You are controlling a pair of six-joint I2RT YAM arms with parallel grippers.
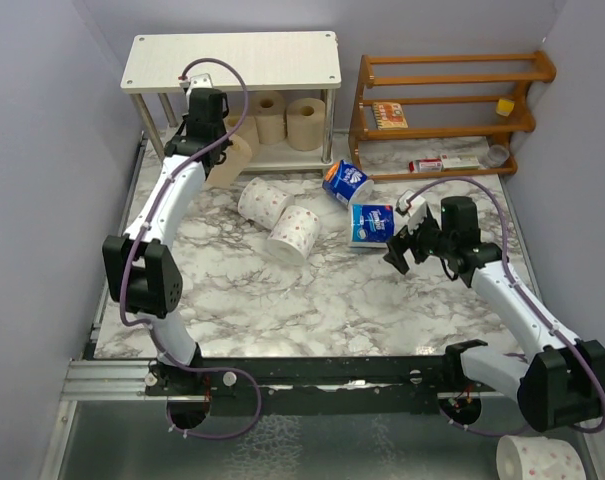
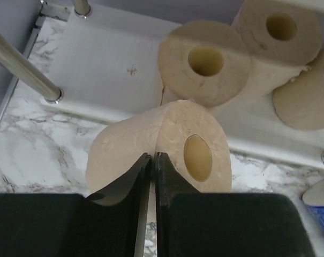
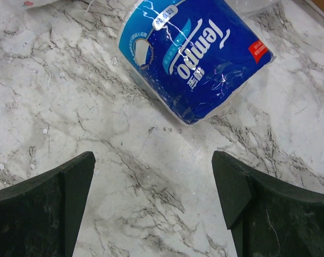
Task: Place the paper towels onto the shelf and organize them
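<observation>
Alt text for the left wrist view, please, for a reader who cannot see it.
The left gripper, jaws nearly together, pinches a tan roll just in front of the shelf's lower board. Three more tan rolls sit on that board behind it.

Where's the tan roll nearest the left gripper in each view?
Top external: tan roll, upper left, in front of the shelf.
Left wrist: centre, just beyond the left gripper.
Right wrist: not in it.
Shared landmark: the shelf's lower board.
</observation>
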